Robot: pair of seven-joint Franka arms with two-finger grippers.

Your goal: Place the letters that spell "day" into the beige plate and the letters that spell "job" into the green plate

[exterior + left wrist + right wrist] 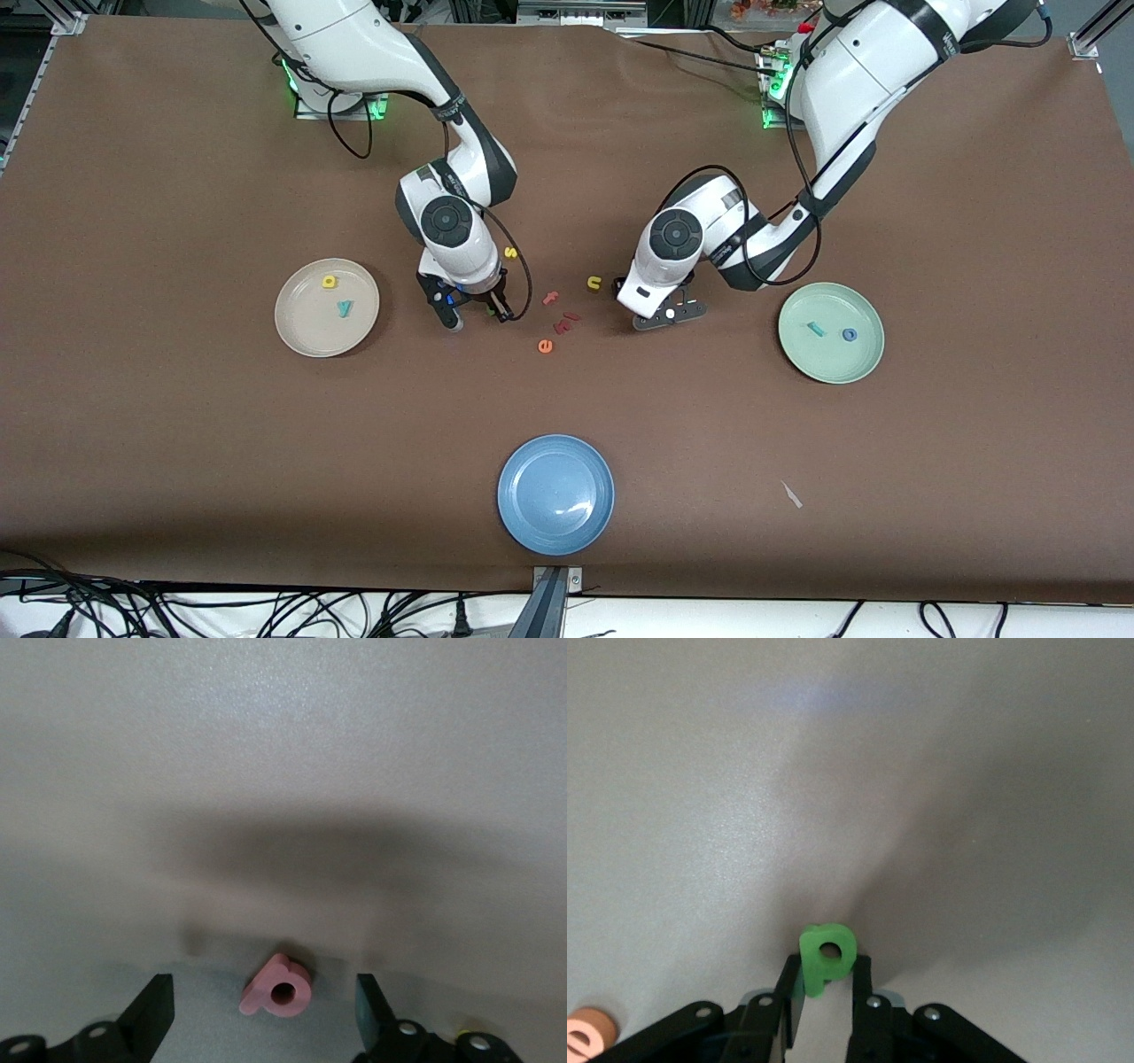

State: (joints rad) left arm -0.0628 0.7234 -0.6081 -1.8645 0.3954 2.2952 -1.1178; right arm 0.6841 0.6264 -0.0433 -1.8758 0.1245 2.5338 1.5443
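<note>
One letter is in hand. Right gripper (825, 988) is clamped on the green d (827, 957), low over the table; lift straight, then carry to the beige plate (301, 337). Left gripper (263, 1005) stands apart around the pink b (277, 989); centre, then close squarely before heading for the green plate (797, 350).

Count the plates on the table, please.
3: the beige plate toward the right arm's end, the green plate toward the left arm's end, and the blue plate nearest the front camera.
</note>
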